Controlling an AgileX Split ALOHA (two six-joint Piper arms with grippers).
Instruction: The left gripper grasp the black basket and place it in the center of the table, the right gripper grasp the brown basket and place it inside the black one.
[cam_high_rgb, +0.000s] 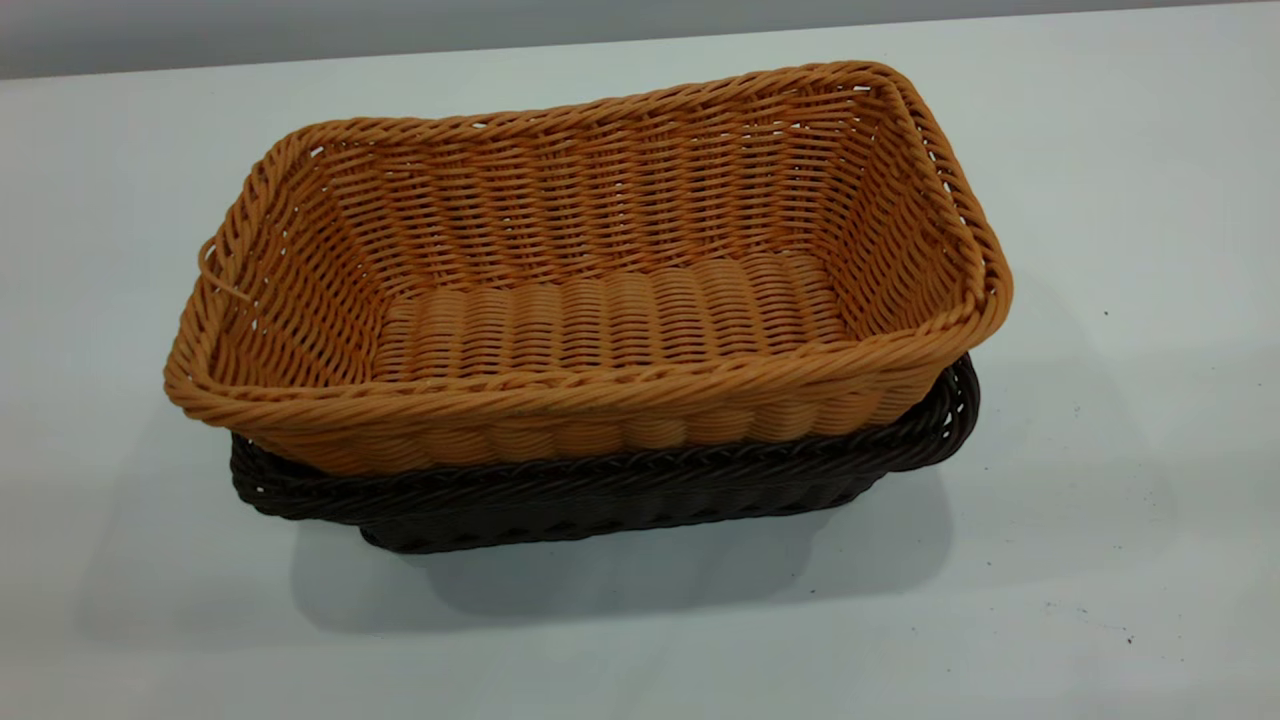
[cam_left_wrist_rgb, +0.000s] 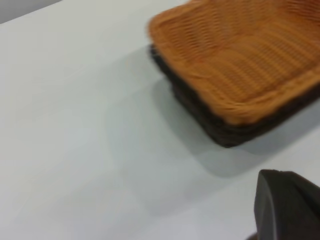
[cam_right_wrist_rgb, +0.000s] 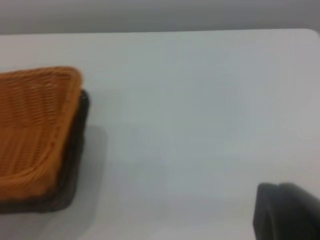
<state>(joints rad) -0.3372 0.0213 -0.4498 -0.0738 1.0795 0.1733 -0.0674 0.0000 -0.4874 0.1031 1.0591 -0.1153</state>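
Note:
The brown basket sits nested inside the black basket on the white table, tilted a little, so its rim stands higher at the right end. Only the black basket's rim and lower wall show beneath it. No arm appears in the exterior view. In the left wrist view the stacked brown basket and black basket lie ahead, well apart from a dark part of my left gripper at the frame's corner. In the right wrist view the brown basket and black basket lie off to one side, far from my right gripper.
Bare tabletop surrounds the baskets on all sides. The table's far edge meets a grey wall behind. A few tiny dark specks dot the surface at the near right.

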